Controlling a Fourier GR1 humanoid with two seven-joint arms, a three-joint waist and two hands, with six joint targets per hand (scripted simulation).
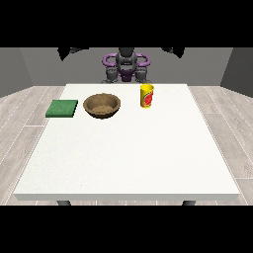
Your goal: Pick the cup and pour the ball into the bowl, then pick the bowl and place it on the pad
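Note:
A yellow cup [147, 95] with a red label stands upright on the white table [128, 158], towards the far edge, right of centre. No ball shows in it from this angle. A brown wooden bowl [102, 105] sits left of the cup, and nothing shows inside it. A flat green pad [62, 108] lies left of the bowl, at the table's left edge. The hand at the view's left [110, 75] and the hand at the view's right [144, 74] stay close to the robot's body behind the far table edge, apart from all three things.
The robot's torso [126, 64] is behind the middle of the far edge. Grey plank floor surrounds the table. The wide near half of the table stretches towards the camera.

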